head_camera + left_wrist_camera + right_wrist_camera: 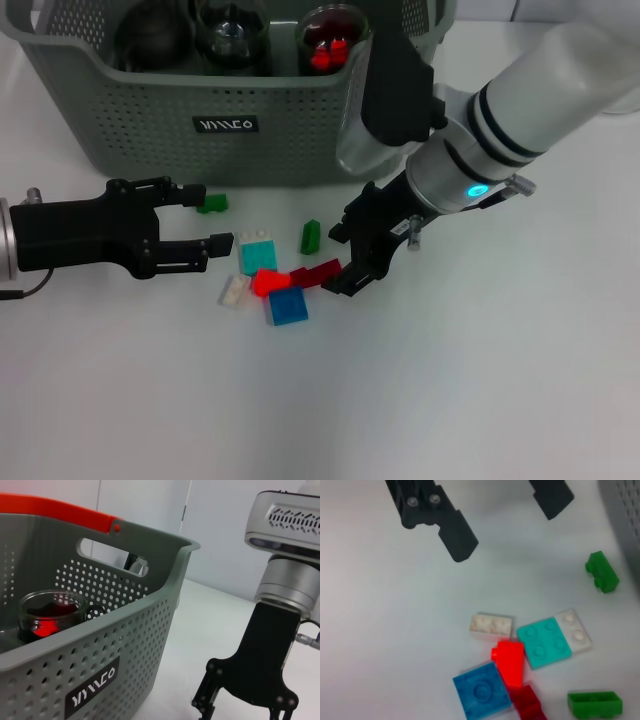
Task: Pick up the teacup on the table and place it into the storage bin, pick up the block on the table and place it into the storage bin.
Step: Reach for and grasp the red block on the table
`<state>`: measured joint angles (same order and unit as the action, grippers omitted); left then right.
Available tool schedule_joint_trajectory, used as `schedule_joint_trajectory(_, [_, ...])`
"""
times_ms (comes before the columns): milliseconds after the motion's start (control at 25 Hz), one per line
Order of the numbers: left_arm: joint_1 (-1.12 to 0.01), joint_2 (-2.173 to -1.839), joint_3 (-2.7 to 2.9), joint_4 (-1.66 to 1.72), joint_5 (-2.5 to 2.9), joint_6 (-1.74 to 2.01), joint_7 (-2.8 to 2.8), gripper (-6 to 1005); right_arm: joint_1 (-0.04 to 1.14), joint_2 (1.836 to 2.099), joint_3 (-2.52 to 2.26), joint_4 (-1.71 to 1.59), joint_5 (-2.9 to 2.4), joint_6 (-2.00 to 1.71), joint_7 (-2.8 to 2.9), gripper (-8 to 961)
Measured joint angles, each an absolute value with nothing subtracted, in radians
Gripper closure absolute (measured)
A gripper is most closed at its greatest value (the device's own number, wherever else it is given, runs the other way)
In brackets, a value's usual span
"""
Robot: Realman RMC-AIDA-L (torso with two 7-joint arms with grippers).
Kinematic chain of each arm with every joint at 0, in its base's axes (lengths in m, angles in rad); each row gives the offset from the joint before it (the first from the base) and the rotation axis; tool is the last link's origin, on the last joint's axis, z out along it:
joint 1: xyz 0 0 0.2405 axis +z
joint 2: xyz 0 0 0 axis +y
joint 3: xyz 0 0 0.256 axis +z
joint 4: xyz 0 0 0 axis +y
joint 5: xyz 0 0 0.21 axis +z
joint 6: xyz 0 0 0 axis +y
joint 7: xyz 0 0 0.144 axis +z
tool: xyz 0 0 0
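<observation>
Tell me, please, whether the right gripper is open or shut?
Open: the right gripper hangs over the dark red block, holding nothing; the head view shows its black fingers spread apart.

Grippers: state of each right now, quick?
Left gripper: open, holding nothing, low over the table beside the blocks.
Right gripper: open, holding nothing, poised at the dark red block.

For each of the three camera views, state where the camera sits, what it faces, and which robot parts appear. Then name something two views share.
Head view: high up, looking down at the table; shows left gripper, right gripper, blocks, storage bin.
Left wrist view: low beside the storage bin, facing the right gripper.
Right wrist view: above the blocks, facing the left gripper.
Shared: the blue block in head and right wrist views.
</observation>
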<state>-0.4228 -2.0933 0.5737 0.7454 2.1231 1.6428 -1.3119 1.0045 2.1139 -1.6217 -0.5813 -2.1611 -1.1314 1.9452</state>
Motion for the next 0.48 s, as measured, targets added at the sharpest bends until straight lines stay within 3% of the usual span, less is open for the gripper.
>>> schedule_joint_trajectory(480, [-0.422,-2.094,0.572,0.745,2.123,1.645,-1.311,202,1.002,2.118,-1.723,-0.569,-2.108,-1.065,1.952,328])
